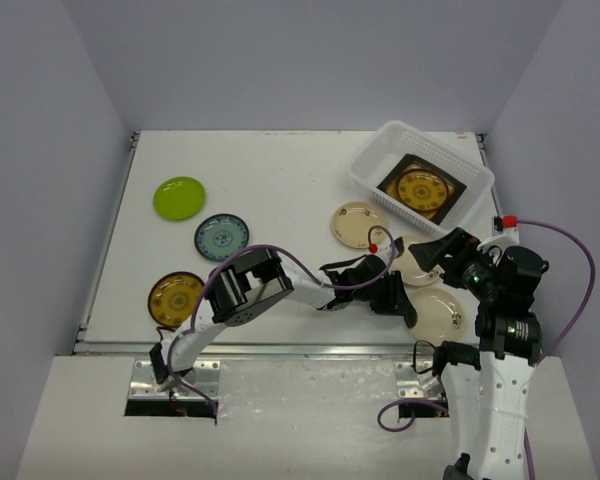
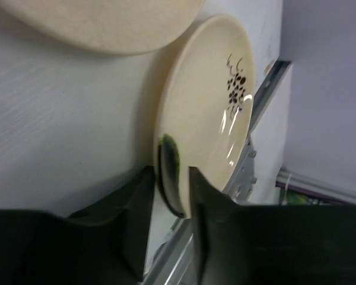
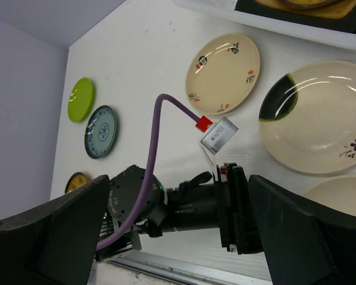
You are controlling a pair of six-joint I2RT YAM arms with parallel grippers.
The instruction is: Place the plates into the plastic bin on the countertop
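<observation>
Plastic bin (image 1: pixel 368 152) holds 1 amber round plate (image 1: pixel 421 188).

Nothing legible appeared anywhere. A small white label (image 3: pixel 221 133) hung beside a red tag on the purple cable (image 3: pixel 160 127), its print too small to read. Dark and red painted marks on the far cream plate (image 3: pixel 222 71) were blurred; characters or ornament, impossible to tell.

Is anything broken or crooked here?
Nothing looks broken or spilled. One odd thing: the cream plate with the dark flower has its rim between the left gripper's jaws, still closing on it, and that side seems tipped up off the white surface.
</observation>
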